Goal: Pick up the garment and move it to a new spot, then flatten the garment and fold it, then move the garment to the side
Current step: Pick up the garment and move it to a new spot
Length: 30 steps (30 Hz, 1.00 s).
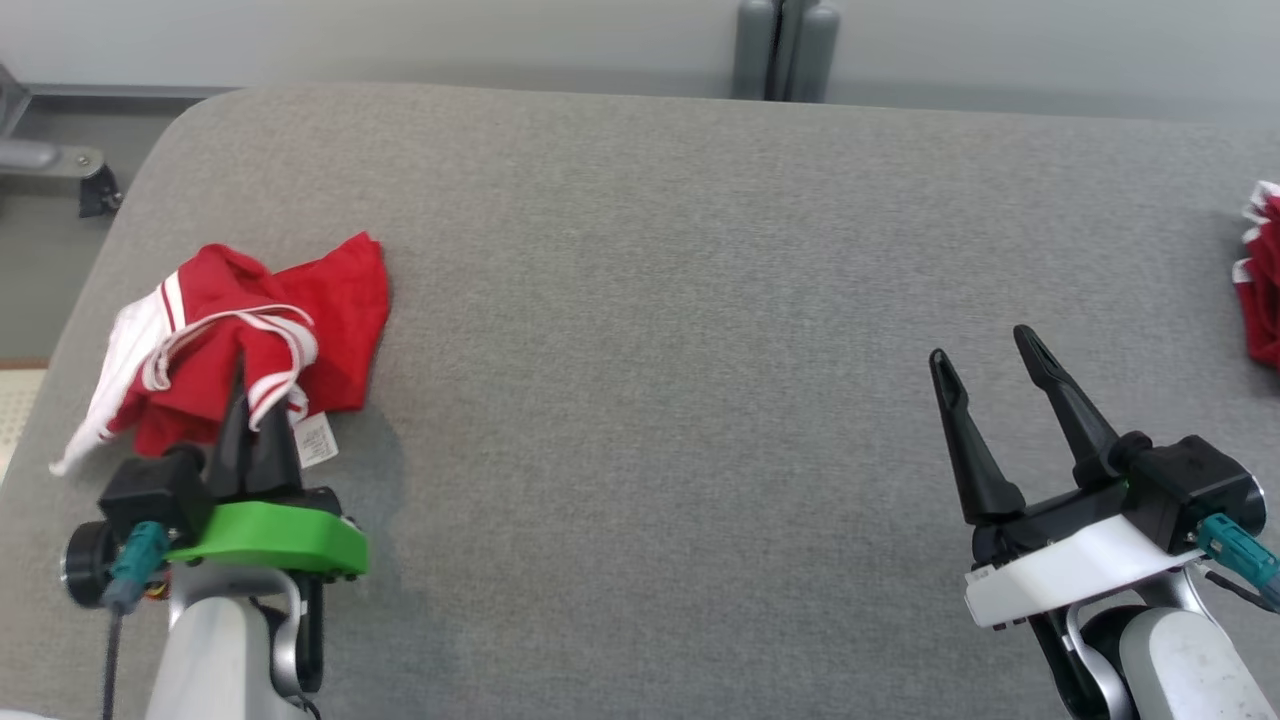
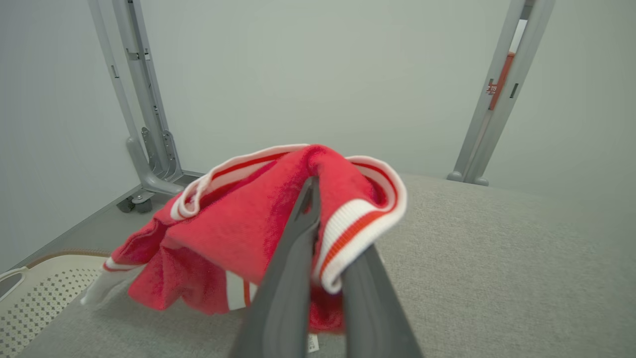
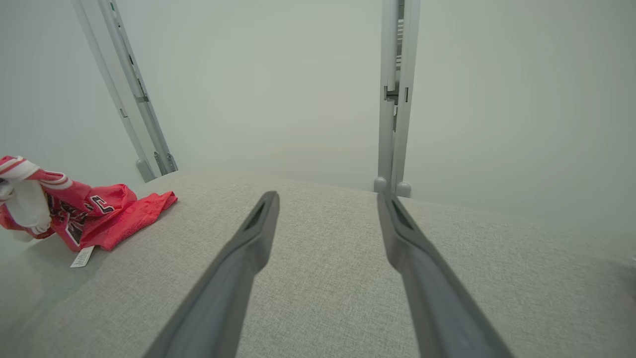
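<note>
Left wrist view: the left gripper (image 2: pixel 325 233) is clamped on the garment (image 2: pixel 223 233), a red jersey with white-striped trim. One finger runs up against the cloth to its tip, while the other finger's tip is hidden under a draped band of trim. The fingers also hide the bunch's lower part, so where it meets the grey padded table (image 2: pixel 497 258) cannot be made out here. Beyond it on the left, a white perforated basket (image 2: pixel 39 288) is cut off by the frame edge.

In the head view the jersey sits crumpled by the table's left edge, with a white label (image 1: pixel 315 440) just beside the fingers. The right gripper (image 1: pixel 978 345) is well apart on the right, fingers spread and holding nothing. Farther right, a second red cloth (image 1: pixel 1262 280) is cut off at the edge, and what it is cannot be told.
</note>
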{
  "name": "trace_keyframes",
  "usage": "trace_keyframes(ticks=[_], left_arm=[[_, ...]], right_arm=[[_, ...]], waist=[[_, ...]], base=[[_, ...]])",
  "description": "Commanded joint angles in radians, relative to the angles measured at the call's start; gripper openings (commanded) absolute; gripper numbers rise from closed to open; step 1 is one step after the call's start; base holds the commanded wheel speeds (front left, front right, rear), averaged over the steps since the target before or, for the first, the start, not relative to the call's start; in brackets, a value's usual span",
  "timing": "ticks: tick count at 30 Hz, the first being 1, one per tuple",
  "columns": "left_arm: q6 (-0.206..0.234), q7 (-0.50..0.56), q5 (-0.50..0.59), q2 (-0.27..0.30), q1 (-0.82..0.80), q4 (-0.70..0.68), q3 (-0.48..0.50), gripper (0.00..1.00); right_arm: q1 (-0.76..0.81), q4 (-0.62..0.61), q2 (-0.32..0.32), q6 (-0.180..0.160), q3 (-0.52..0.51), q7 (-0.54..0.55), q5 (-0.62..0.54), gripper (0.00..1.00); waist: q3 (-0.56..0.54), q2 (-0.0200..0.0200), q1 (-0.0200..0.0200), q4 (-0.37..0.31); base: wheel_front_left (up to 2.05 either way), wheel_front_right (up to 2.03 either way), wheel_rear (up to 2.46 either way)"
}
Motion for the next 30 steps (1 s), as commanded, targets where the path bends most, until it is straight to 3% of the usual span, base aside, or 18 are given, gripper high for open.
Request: trace_keyframes(ticks=[1,10,15,22,23,24,25,30], left_arm=[[-0.010,0.009,0.014,-0.002,0.011,-0.014,-0.026,0.00],[-0.045,0.049,-0.017,-0.018,-0.092,-0.006,-0.317,0.00],[-0.050,0.049,-0.097,-0.018,-0.189,0.005,-0.540,0.00],[-0.010,0.044,-0.188,-0.016,-0.285,0.073,-0.781,0.00],[-0.003,0.039,-0.195,-0.017,-0.293,0.085,-0.796,0.09],[0.007,0.032,-0.199,-0.017,-0.302,0.099,-0.815,0.64],[0.013,0.026,-0.201,-0.018,-0.308,0.109,-0.829,1.00],[0.045,-0.002,-0.177,-0.017,-0.324,0.128,-0.876,1.00]], right_arm=[[0.007,-0.002,0.002,-0.001,0.006,-0.009,0.007,1.00],[-0.023,-0.002,0.011,-0.001,0.010,-0.027,0.020,1.00],[-0.035,0.015,0.030,-0.001,0.000,-0.054,0.030,1.00],[-0.059,0.053,0.055,-0.001,0.008,-0.096,0.046,1.00],[-0.063,0.057,0.056,-0.001,0.007,-0.100,0.047,1.00],[-0.066,0.063,0.057,-0.001,0.006,-0.104,0.047,1.00],[-0.068,0.066,0.058,-0.001,0.004,-0.108,0.046,1.00],[-0.073,0.075,0.055,-0.001,-0.008,-0.117,0.038,1.00]], waist=[[-0.044,-0.0001,0.0000,-0.105],[0.029,-0.0001,0.0000,-0.311],[0.093,-0.0001,0.0000,-0.409],[0.161,-0.0001,0.0000,-0.483],[0.165,-0.0001,0.0000,-0.485],[0.168,-0.0001,0.0000,-0.484],[0.170,-0.0001,0.0000,-0.480],[0.159,-0.0001,0.0000,-0.431]], base=[[0.00,0.00,0.00],[0.00,0.00,0.00],[0.00,0.00,0.00],[0.00,0.00,0.00],[0.00,0.00,0.00],[0.00,0.00,0.00],[0.00,0.00,0.00],[0.00,0.00,0.00]])
